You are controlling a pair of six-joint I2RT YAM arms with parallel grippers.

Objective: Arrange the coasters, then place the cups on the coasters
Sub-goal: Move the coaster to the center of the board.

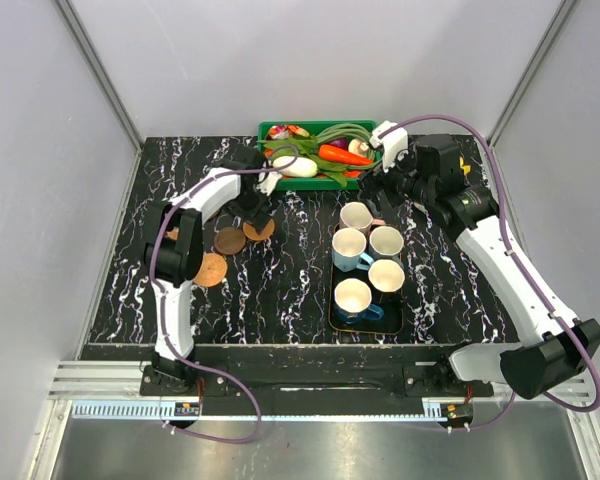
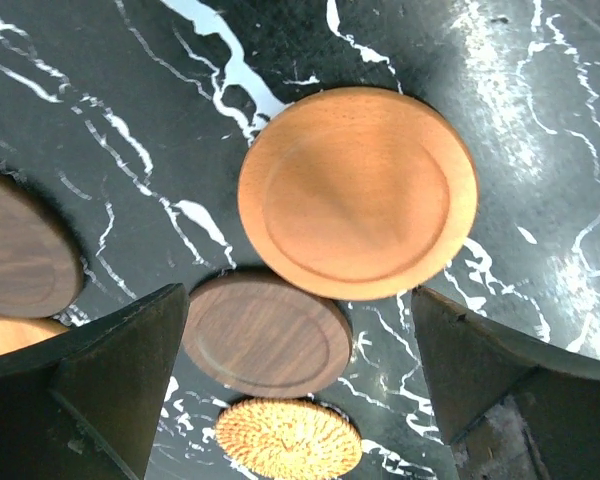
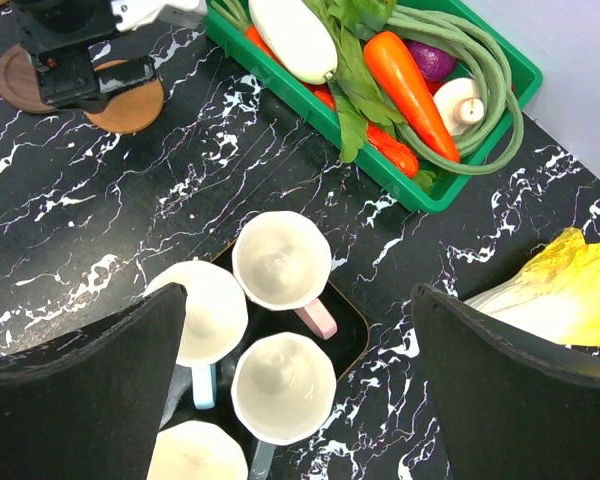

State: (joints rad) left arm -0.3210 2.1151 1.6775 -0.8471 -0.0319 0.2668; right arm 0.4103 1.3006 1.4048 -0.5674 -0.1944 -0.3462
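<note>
Several round coasters lie at the left of the table: an orange-brown one (image 1: pixel 260 229), a dark one (image 1: pixel 229 240) and a light brown one (image 1: pixel 210 268). My left gripper (image 1: pixel 252 208) hovers open above them. Its wrist view shows the orange coaster (image 2: pixel 358 192), a dark brown coaster (image 2: pixel 268 332) and a woven one (image 2: pixel 290 438) between the open fingers (image 2: pixel 100 390), with nothing held. Several cups (image 1: pixel 356 216) with cream insides stand on a black tray (image 1: pixel 332 318). My right gripper (image 1: pixel 383 190) hangs open above the pink-handled cup (image 3: pixel 280 258) and a blue-handled cup (image 3: pixel 212 310).
A green bin (image 1: pixel 264 128) of vegetables stands at the back middle, with a carrot (image 3: pixel 405 70) and a white vegetable (image 3: pixel 292 35) inside. A yellow leafy cabbage (image 3: pixel 560 295) lies at the back right. Grey walls close in the table on three sides.
</note>
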